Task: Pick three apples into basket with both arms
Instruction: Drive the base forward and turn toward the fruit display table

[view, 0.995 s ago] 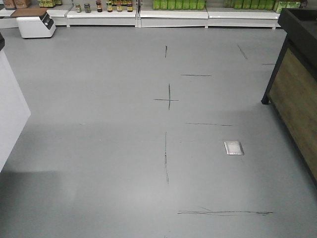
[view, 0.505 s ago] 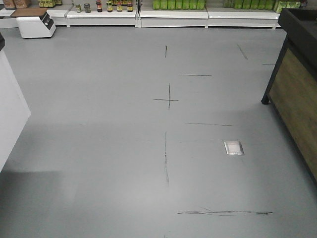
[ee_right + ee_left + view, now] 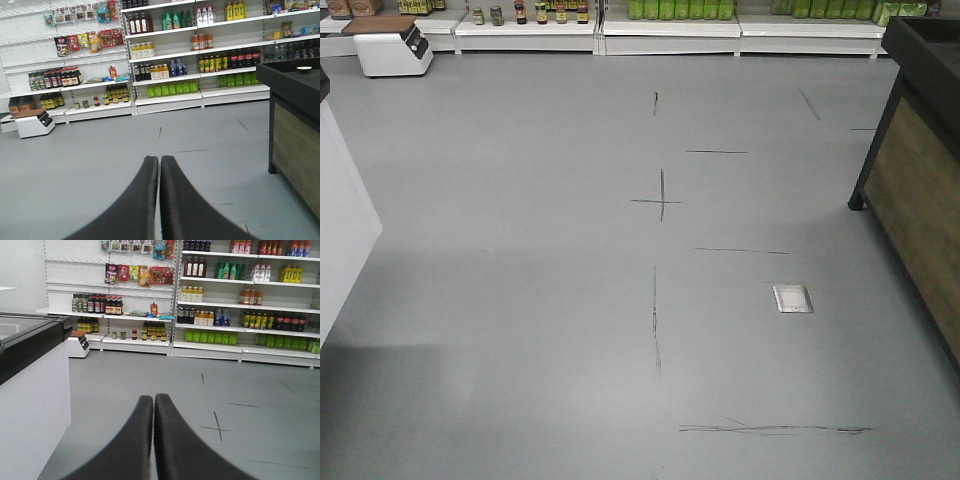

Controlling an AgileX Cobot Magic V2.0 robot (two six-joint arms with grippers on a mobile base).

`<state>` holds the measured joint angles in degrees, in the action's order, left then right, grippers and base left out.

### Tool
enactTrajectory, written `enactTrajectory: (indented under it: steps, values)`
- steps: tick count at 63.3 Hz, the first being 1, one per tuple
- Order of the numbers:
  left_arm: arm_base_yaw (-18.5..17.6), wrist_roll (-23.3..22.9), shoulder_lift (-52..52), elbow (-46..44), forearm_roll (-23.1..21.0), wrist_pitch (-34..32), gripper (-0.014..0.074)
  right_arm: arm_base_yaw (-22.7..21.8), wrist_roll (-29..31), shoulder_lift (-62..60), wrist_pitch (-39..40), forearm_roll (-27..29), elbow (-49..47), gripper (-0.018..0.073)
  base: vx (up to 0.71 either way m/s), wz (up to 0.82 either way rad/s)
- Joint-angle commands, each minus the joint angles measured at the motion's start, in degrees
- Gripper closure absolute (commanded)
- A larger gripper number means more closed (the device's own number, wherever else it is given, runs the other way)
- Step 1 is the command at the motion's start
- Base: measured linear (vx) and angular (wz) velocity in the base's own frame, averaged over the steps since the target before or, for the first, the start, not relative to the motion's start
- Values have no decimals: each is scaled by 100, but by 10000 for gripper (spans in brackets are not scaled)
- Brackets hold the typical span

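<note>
Nothing changed across the floor. The left hand and right hand sat pinched closed, empty; apples and basket were unseen, so picking had likely not begun.

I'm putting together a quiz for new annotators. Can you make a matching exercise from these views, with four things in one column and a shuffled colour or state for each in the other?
Things:
1. left end effector
2. floor plate
3. row of bottles on the lowest shelf
4. counter panel

Colour or state:
A. green
B. wood-brown
C. shut
D. silvery

Pairs: 1-C, 2-D, 3-A, 4-B
</note>
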<state>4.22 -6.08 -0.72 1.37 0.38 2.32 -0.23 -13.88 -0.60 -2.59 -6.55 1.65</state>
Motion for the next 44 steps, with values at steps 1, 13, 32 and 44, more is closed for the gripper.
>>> enactTrajectory:
  steps: [1, 13, 32, 44]
  values:
    - [-7, -12, -82, 136, -38, -459, 603, -30, 30, -65, 417, -61, 78, 561, 0, 1]
    - [-7, -12, -82, 136, -38, -459, 603, -30, 30, -65, 422, -61, 78, 561, 1, 2]
    - [-7, -12, -82, 136, -38, -459, 603, -30, 30, -65, 422, -61, 78, 561, 5, 3]
    - [-7, -12, -82, 136, -38, -459, 603, -30, 30, -65, 422, -61, 78, 561, 11, 2]
